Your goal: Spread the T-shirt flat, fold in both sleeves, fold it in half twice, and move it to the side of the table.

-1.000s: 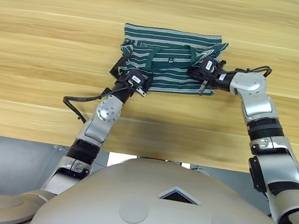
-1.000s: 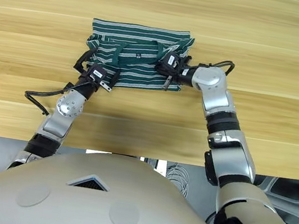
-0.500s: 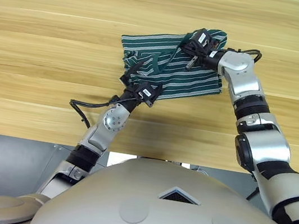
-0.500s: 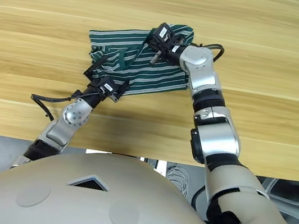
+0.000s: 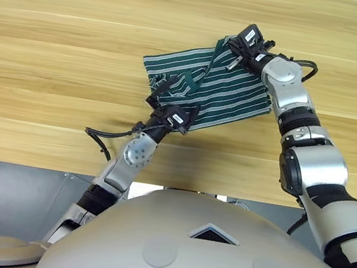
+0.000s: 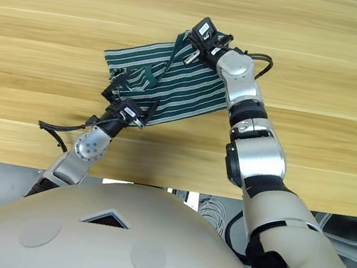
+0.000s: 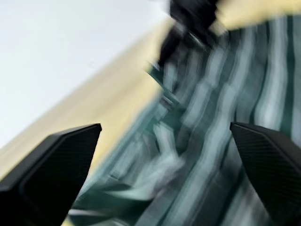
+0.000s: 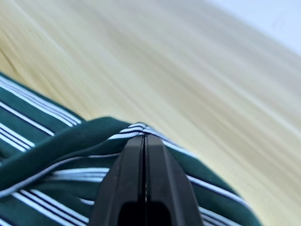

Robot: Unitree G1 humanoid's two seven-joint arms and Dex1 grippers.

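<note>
Since a second ago the right claw (image 5: 229, 49) has swung from the near right edge of the T-shirt (image 5: 232, 95) to its far edge, dragging cloth along. The garment now lies skewed on the table (image 5: 58, 33). The left claw (image 5: 160, 92) has crept inward along the near left corner.

Left eye view: the shirt sits between the two claws, sloping down from the right claw toward the left one. A ridge of fabric stands up just at the right claw. Crumpled cloth is gathered directly ahead of the left claw.

Right eye view: same arrangement. The right claw (image 6: 194, 41) is at the far edge and the left claw (image 6: 116, 87) at the near corner.

Left wrist view: the fingers (image 7: 51, 160) stand wide apart with nothing between them. Striped cloth (image 7: 225, 108) lies just beyond them, blurred, and the other arm's claw (image 7: 193, 19) is farther off.

Right wrist view: the right claw (image 8: 145, 141) is clamped tight on a thin fold of the shirt (image 8: 47, 155), with bare table (image 8: 141, 70) beyond.

Assessment: a half-fold looks to be in progress. There are two risks:
- The near corner is unanchored by the gaping left claw, so any pull from the right could drag the whole shirt rather than fold it, leaving it crooked or bunched.
- The right pinch holds little cloth and may slip out under tension.
</note>
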